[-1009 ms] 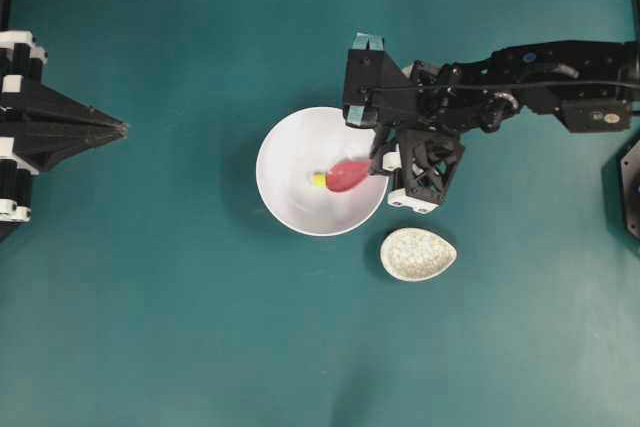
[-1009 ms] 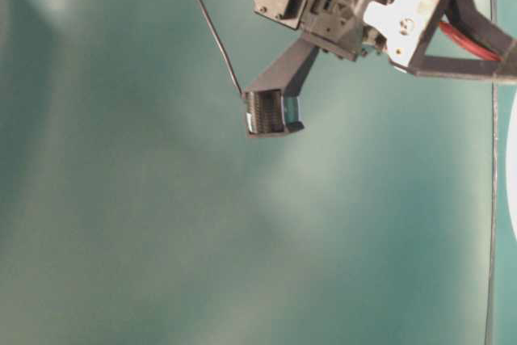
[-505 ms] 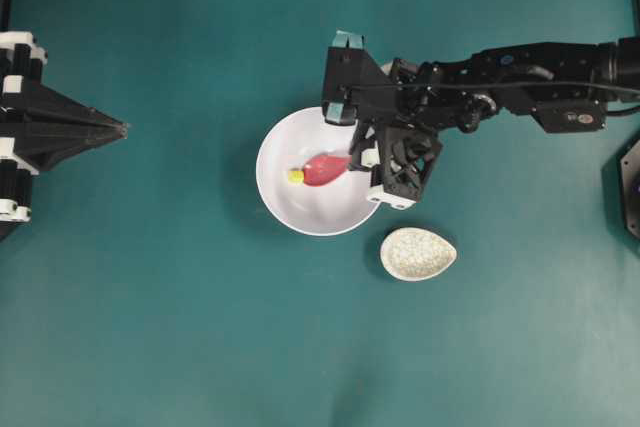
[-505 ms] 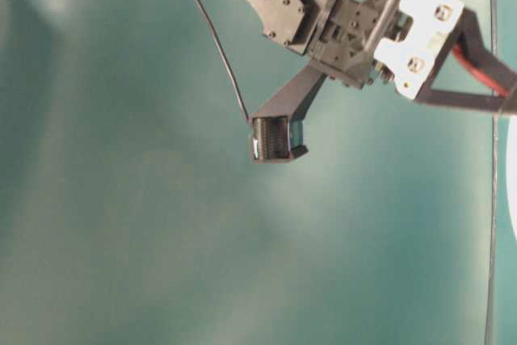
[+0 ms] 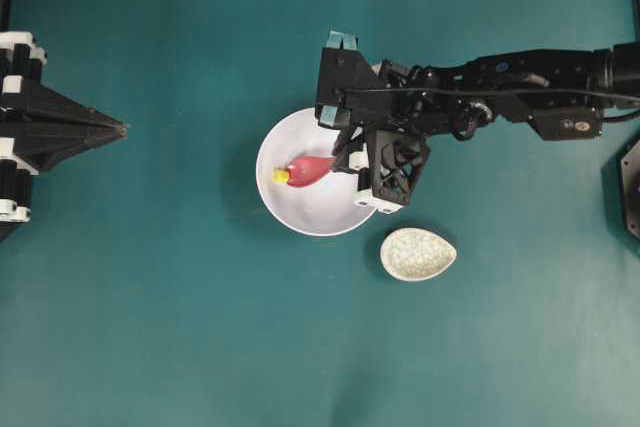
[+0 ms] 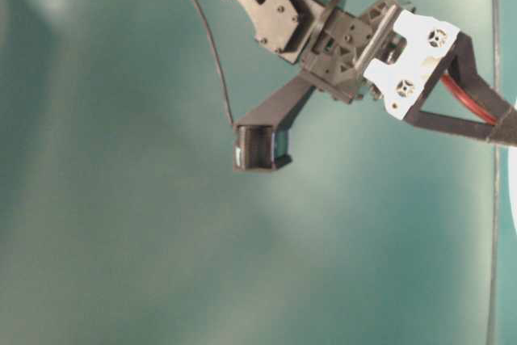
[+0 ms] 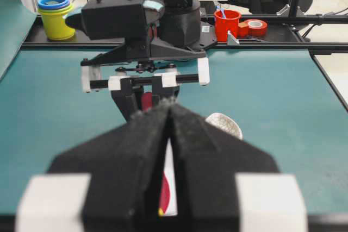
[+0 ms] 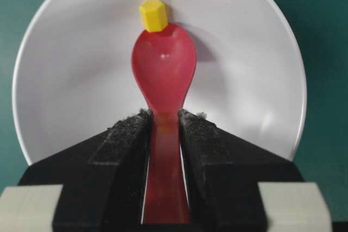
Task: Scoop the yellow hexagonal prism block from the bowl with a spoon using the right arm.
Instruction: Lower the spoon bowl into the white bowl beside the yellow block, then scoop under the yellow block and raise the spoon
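Right gripper clamped on spoon handle. Spoon long axis runs straight away from gripper, scoop pointing at far wall of bowl. Yellow block touching scoop tip, inside bowl. Left gripper closed, empty.

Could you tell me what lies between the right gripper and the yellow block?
The spoon's red scoop, its tip touching the block; the right gripper clamps the handle. The right wrist view shows it.
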Motion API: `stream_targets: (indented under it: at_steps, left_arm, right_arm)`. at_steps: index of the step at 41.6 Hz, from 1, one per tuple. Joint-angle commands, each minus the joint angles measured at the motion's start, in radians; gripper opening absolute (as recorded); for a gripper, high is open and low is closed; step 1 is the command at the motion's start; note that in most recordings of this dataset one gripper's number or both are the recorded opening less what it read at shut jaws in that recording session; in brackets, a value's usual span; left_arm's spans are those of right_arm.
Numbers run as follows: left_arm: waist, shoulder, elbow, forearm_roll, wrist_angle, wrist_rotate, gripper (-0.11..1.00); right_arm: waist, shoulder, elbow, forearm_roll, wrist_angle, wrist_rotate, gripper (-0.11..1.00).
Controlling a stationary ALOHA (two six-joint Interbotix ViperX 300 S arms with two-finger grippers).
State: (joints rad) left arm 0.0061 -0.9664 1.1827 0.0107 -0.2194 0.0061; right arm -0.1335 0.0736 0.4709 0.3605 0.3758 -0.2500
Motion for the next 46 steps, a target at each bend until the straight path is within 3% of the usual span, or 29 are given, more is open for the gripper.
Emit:
stream_targets:
  at_steps: [1,32,39,46]
  left_arm:
    - [0.002,0.005,-0.025,0.003,-0.006,0.002,0.0]
    - [0.002,0.005,-0.023,0.003,-0.006,0.002,0.0]
    - [0.002,0.005,-0.023,0.003,-0.008,0.002,0.0]
    - [0.002,0.005,-0.023,0.003,-0.006,0.002,0.0]
  right_arm:
    - [0.005,-0.017,-0.021,0.005,-0.02,-0.002,0.23]
    - [0.014,-0.092,-0.005,0.009,-0.098,-0.002,0.23]
    - [0.014,-0.141,0.026,0.009,-0.175,-0.002,0.23]
    - [0.028,-0.224,0.092,0.008,-0.341,-0.002,0.23]
